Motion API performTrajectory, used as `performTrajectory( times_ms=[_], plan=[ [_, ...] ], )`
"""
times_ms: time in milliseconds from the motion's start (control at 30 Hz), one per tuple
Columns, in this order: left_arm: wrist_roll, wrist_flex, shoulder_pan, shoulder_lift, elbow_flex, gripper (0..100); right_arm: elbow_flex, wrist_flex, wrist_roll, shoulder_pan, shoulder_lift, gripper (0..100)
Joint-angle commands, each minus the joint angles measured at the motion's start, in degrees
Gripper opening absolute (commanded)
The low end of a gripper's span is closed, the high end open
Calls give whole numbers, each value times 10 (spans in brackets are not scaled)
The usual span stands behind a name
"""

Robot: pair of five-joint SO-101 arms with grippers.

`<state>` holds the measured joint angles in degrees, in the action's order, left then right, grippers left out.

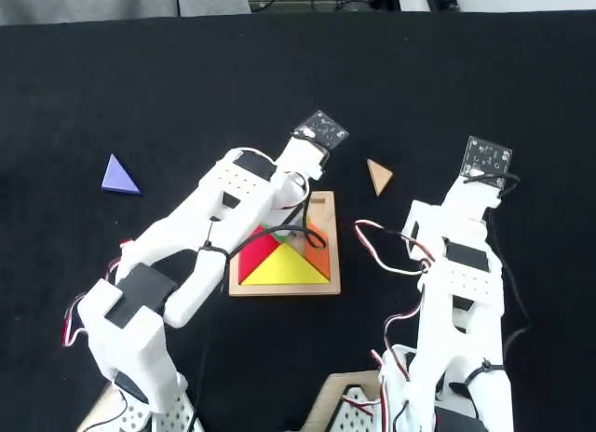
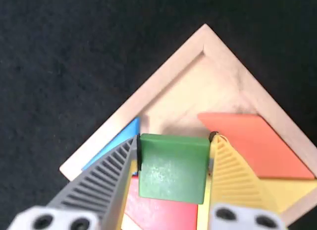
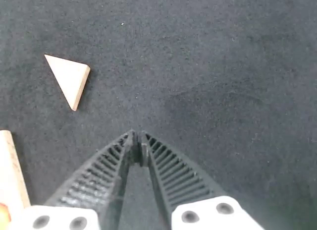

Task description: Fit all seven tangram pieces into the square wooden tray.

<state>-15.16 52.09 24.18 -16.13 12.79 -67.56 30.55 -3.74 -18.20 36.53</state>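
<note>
The square wooden tray lies mid-table; it holds a yellow triangle, a red piece and an orange parallelogram, with a blue piece along one wall. My left gripper hangs over the tray's middle, shut on a green square. My right gripper is shut on nothing, just above the black cloth right of the tray. A plain wooden triangle lies between the tray and the right arm. A purple triangle lies far left.
The black cloth covers the whole table. The left arm slants over the tray's left half and hides part of it. The right arm stands upright at the right. The tray's edge lies well to the left of the right gripper.
</note>
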Motion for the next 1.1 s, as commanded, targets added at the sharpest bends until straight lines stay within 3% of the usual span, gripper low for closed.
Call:
performTrajectory(
  times_ms=[0, 700, 1067],
  plan=[
    [3, -19, 2, -3, -34, 198, 13, -12, -4, -6, 23, 15],
    [-18, -18, 0, -4, -34, 267, 13, -12, -4, 9, 23, 15],
    [-22, -18, -58, -4, -35, 267, 13, -12, -4, 9, 23, 15]
  ],
)
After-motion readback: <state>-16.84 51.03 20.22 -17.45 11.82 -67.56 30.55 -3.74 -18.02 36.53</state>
